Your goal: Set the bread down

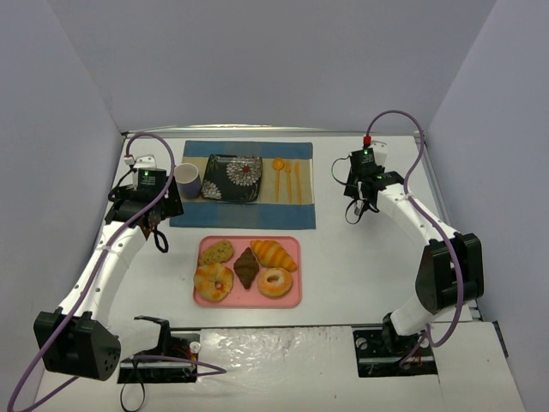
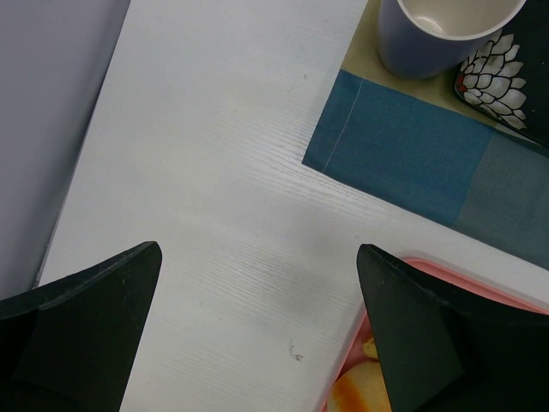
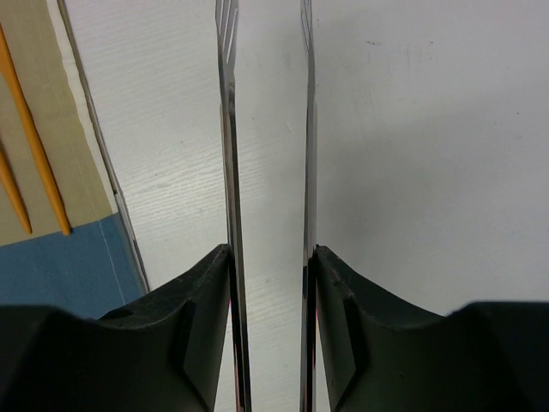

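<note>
Metal tongs (image 3: 227, 172) clamped in right gripper (image 3: 268, 257); left gripper (image 2: 259, 253) spread, empty. Recommend straddling croissant (image 1: 273, 255), centre frame, crosswise; squeeze gently.

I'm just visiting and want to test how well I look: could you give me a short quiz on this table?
1. True or false: the croissant lies on the plate.
2. Which arm grips the tongs? A) left B) right C) neither
3. Fill in: the tray holds ___ donuts.

Key: 1 false, it lies on the tray. 2 B, the right fingers hold them. 3 two.
</note>
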`<action>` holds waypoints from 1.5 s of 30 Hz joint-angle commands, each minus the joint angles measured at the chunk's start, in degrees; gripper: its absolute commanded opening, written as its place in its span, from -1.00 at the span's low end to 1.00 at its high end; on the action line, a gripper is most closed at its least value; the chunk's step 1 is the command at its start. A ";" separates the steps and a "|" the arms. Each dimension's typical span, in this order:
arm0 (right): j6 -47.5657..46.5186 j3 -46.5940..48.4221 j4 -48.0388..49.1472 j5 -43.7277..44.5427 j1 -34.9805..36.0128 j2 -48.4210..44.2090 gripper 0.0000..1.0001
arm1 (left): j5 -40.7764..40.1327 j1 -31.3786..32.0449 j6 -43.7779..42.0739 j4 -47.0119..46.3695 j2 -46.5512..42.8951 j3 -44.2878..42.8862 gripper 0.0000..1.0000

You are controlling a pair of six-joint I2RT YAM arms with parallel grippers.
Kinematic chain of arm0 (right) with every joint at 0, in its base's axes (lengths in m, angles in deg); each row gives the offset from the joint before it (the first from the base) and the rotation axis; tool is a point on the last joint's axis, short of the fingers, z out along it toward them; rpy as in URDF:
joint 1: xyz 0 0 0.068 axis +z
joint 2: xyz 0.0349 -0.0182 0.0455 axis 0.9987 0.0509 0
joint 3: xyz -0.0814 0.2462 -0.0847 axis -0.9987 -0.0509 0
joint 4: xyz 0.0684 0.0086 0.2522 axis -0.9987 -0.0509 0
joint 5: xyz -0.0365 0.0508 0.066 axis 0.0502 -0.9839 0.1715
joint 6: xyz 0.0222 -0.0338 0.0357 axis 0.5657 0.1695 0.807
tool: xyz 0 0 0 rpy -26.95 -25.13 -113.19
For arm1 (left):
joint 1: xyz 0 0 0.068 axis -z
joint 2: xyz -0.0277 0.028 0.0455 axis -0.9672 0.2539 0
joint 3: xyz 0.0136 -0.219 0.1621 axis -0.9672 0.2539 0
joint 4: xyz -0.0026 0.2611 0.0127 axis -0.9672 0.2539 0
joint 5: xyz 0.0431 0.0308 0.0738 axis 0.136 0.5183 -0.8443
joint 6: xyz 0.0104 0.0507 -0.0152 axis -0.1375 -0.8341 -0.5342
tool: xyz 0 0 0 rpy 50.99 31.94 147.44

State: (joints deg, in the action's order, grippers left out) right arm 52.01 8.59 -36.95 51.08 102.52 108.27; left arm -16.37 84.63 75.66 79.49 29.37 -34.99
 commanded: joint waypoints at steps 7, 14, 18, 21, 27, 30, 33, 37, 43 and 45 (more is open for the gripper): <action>-0.50 3.98 -0.09 1.59 0.64 -3.07 -0.17 | -1.26 -0.12 0.08 -0.46 -1.76 -1.64 0.94; -0.33 5.79 -3.02 -1.49 1.25 -3.84 -0.14 | -1.18 -0.12 0.00 -0.46 -1.85 -1.56 0.94; -0.24 7.61 -5.64 -3.33 2.01 -4.04 -0.11 | -1.00 -0.12 0.15 -0.54 -2.03 -1.22 0.94; -0.43 8.81 -7.49 -4.44 2.71 -3.99 -0.09 | -0.91 -0.12 0.28 -0.65 -2.03 -1.00 0.94; -0.79 10.21 -10.64 -5.34 4.31 -4.20 -0.04 | -0.97 -0.12 0.31 -0.81 -2.20 -0.84 0.94; -0.87 10.83 -11.62 -5.56 5.13 -4.14 -0.03 | -1.00 -0.12 0.26 -0.73 -2.20 -0.84 0.94; -0.88 11.69 -12.75 -5.71 6.37 -4.22 -0.01 | -1.00 -0.12 0.17 -0.81 -2.20 -0.84 0.94; -1.03 12.76 -14.61 -5.86 8.32 -4.28 0.01 | -1.00 -0.12 0.08 -0.87 -2.06 -1.02 0.94; -0.69 13.66 -17.04 -6.93 12.11 -4.65 0.03 | -1.00 -0.12 0.08 -0.98 -1.86 -1.02 0.94; -0.26 13.83 -17.82 -7.02 13.95 -5.06 0.03 | -1.00 -0.12 0.16 -1.07 -1.85 -0.94 0.94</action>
State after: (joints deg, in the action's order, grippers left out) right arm 51.58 19.33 -52.73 44.68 113.48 106.98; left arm -16.37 84.63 75.66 79.47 29.13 -34.93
